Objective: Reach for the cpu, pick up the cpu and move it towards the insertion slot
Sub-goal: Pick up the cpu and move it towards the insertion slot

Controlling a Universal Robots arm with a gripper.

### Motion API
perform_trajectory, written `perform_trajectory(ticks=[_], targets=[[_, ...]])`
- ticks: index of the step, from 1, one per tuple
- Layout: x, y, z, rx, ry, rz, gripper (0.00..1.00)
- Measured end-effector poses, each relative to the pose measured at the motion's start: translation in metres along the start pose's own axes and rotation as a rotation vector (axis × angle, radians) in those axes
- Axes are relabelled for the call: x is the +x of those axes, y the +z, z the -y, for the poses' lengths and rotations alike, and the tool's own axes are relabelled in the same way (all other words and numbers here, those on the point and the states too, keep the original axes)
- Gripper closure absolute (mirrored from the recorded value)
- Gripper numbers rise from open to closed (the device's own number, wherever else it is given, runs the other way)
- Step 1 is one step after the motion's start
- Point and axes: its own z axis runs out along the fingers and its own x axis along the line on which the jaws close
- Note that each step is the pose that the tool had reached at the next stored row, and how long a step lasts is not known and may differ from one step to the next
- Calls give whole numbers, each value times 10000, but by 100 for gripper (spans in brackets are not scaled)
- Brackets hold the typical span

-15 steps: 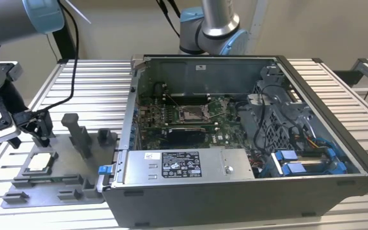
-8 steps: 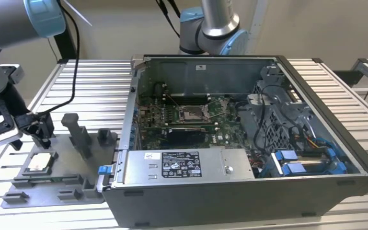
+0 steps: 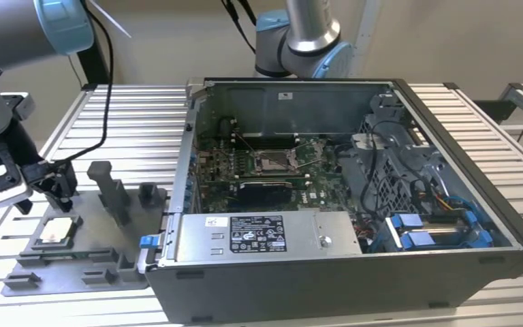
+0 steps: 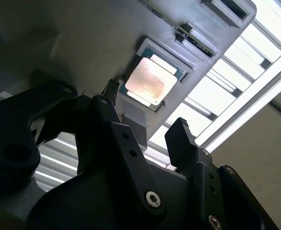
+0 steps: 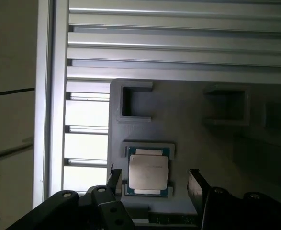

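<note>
Slatted aluminium table (image 3: 125, 129), beige wall (image 3: 180, 41); black gripper (image 3: 48, 197), spread wide, hangs just above small silver-white square cpu (image 5: 148, 172) in grey plastic fixture tray (image 3: 80, 276).

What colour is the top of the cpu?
The cpu top is pale silver with a green border; clearest in the first wrist view.

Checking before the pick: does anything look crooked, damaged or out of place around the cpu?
Nothing stands out. The cpu lies flat and square in its recess in the grey fixture, and the gripper hangs open above it, empty.
</note>
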Motion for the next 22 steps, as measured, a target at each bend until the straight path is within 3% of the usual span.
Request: perform_trajectory(ticks=[22], targets=[[13,74,17,1,0,-1,0]])
